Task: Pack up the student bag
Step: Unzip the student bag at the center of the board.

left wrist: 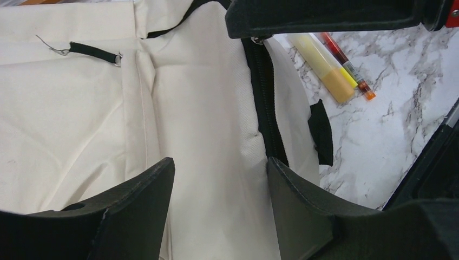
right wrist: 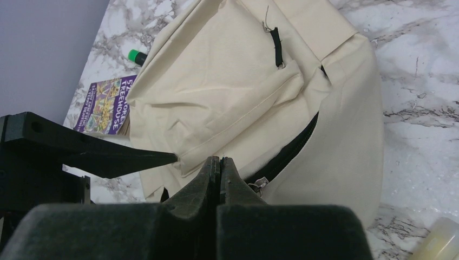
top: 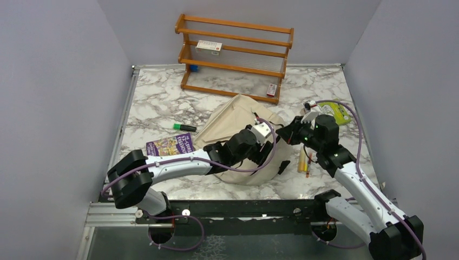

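The student bag [top: 233, 116], a beige fabric backpack, lies flat in the middle of the marble table. My left gripper [top: 265, 153] is open over its near right part. In the left wrist view its fingers [left wrist: 221, 168] straddle a fold of beige fabric beside the black zipper [left wrist: 266, 108]. My right gripper [top: 288, 133] is at the bag's right edge. In the right wrist view its jaws [right wrist: 220, 160] are shut, with nothing visible between them, right next to the metal zipper pull [right wrist: 258, 186]. The bag [right wrist: 227, 92] takes up the middle of that view.
A purple book [top: 169, 145] and a green marker [top: 184, 127] lie left of the bag. A yellow marker [top: 302, 160] and a red pen [left wrist: 346, 62] lie to its right. A green pouch [top: 334, 111] is at the right. A wooden rack [top: 235, 57] stands at the back.
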{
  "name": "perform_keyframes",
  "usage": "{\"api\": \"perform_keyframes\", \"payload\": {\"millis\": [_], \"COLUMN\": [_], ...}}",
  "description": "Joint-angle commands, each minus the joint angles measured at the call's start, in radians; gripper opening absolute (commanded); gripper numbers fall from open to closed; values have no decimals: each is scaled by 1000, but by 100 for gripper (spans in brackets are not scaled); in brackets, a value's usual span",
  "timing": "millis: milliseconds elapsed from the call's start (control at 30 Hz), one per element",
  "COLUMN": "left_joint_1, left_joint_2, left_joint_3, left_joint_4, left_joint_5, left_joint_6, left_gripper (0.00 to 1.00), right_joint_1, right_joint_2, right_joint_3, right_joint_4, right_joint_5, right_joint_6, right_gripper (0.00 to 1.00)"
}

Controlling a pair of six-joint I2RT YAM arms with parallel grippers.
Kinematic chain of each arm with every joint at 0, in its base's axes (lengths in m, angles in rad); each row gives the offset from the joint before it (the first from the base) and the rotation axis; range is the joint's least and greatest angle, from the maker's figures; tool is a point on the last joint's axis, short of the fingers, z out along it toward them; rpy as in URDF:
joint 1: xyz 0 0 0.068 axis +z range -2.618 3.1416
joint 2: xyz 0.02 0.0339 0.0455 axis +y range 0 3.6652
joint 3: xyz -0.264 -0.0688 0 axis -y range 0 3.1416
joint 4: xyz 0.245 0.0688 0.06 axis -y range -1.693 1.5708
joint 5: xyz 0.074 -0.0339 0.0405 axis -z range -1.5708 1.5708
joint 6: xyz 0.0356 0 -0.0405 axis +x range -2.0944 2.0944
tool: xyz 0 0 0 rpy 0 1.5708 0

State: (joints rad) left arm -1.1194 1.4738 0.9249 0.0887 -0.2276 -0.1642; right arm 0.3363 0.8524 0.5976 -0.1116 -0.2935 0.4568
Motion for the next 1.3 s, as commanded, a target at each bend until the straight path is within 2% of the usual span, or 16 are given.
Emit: {"api": "perform_keyframes", "payload": {"millis": [0,167,533,567,667,733,833,933,1100,1267], "left_joint_1": [1,1,1,1,1,1,1,1,1,1], "left_joint_2": [28,48,99,105,121,121,99,63,8,-10], "left_joint_3": [3,6,27,29,46,53,46,22,-20,-33], "left_joint_4": [40,65,88,87,57,38,25,34,49,30], "left_joint_5": [76,121,121,113,85,73,61,60,100,175], "left_joint_6": [-14,-15,0,0,2,5,5,-1,6,35], "left_gripper": [65,68,72,70,54,42,16,0,0,0], "right_joint_1": [-4,-3,-3,-3,-3,-3,-3,-3,-3,-3], "right_joint_2": [-16,-16,-29,-31,-34,-36,-40,-43,-34,62], "right_joint_3": [-9,-20,-28,-28,-28,-25,-22,-10,4,46], "right_joint_4": [10,17,3,3,-10,-21,-34,-70,-87,-57], "right_joint_5": [-44,-52,-54,-54,-29,-1,54,144,303,429], "right_joint_6": [18,27,40,40,44,53,68,88,102,86], "right_gripper": [1,1,1,1,1,1,1,1,1,1]}}
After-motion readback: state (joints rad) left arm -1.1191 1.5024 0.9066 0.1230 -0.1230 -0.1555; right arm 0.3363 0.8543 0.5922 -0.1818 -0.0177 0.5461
